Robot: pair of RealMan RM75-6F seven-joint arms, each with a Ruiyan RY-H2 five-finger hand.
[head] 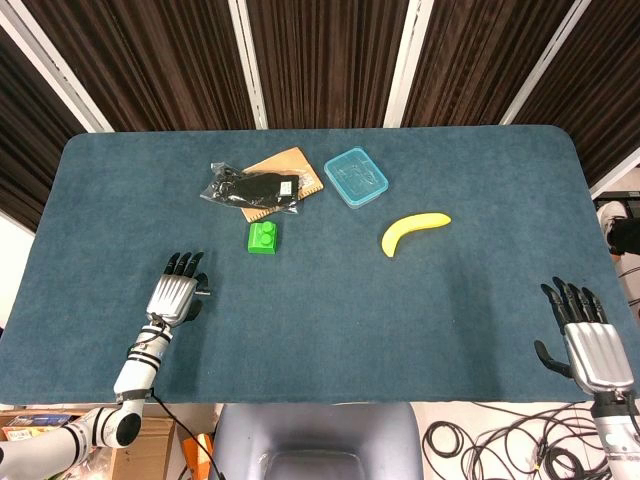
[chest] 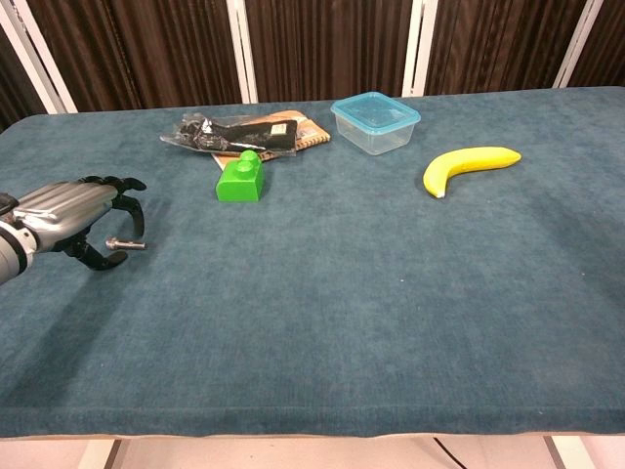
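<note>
Two hands: both over the near part of the table (head: pixel 400 330), neither holding anything.
Left hand (head: pixel 178 293): above the near-left part of the surface, fingers apart and curled slightly downward, thumb out to the side; chest view shows it (chest: pixel 83 217) with a small metal bolt between the fingers, not gripped.
Green block: toward the far side from the left hand, not touching it; sits left of centre, stud on top (chest: pixel 241 180).
Black bag (head: pixel 255 189): clear-wrapped dark item just behind the green block, lying across the notebook.
Notebook (head: pixel 298 165): tan, spiral edge, under the bag, toward the far edge.
Container (head: pixel 355 177): clear box with blue lid, just beside the notebook, toward the far edge near centre; lid on (chest: pixel 375 111).
Banana (head: pixel 412 231): yellow, lying flat right of centre, near the container but apart from it.
Right hand (head: pixel 585 335): at the near-right corner, partly past the table's right edge, fingers spread and pointing to the far side, well apart from everything; seen in head view only.
</note>
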